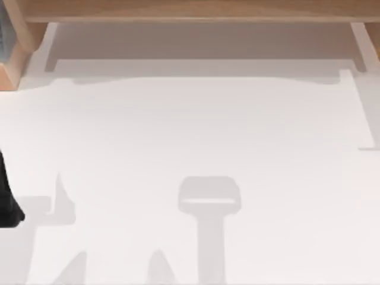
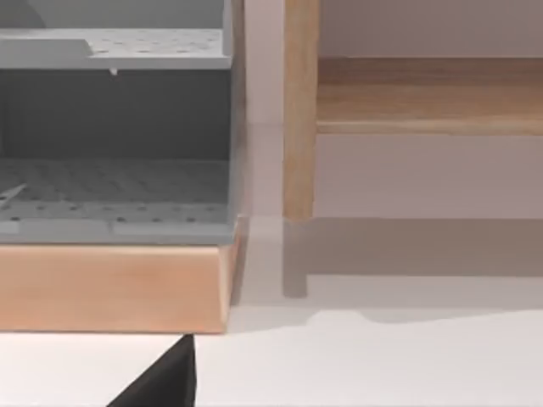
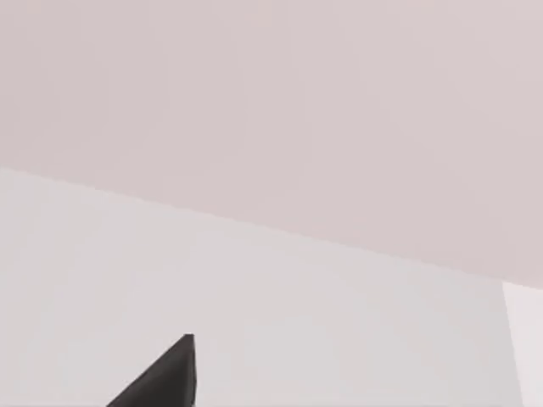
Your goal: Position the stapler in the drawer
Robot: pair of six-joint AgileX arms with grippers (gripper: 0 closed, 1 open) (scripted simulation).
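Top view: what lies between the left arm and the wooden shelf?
Bare, shadowed table, nothing else, between left arm and wooden shelf in the top view.

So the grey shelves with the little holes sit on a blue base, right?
Not quite. The base is not blue. The grey shelves with the little holes sit on a light wooden base, and the left wrist view shows this. The left arm is at the left edge of the table.
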